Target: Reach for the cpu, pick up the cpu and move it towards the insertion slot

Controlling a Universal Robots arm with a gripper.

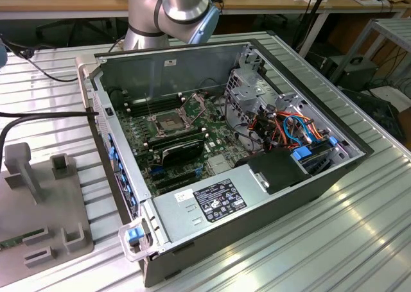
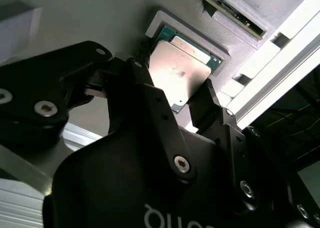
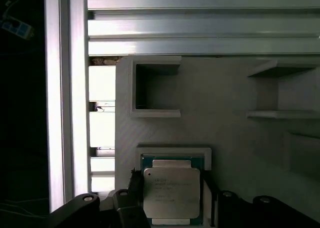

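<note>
In the exterior view I see the silver arm standing behind an open computer case. The case lies on a ribbed metal table. Inside the case, the insertion slot is a square metal frame with a dark middle. A grey plate with little blocks on it lies on the table at the exterior view's left, apart from the case.

In the second wrist view I look past the black gripper. Its fingers are pulled in narrow, one on each side of the cpu, and they press against its edges. The cpu has a shiny face and a green rim. It sits in a square grey pocket.

In the first wrist view the cpu lies flat in the pocket on the grey plate. The gripper holds it from both sides. Bright metal rails run along the plate's edge.
</note>
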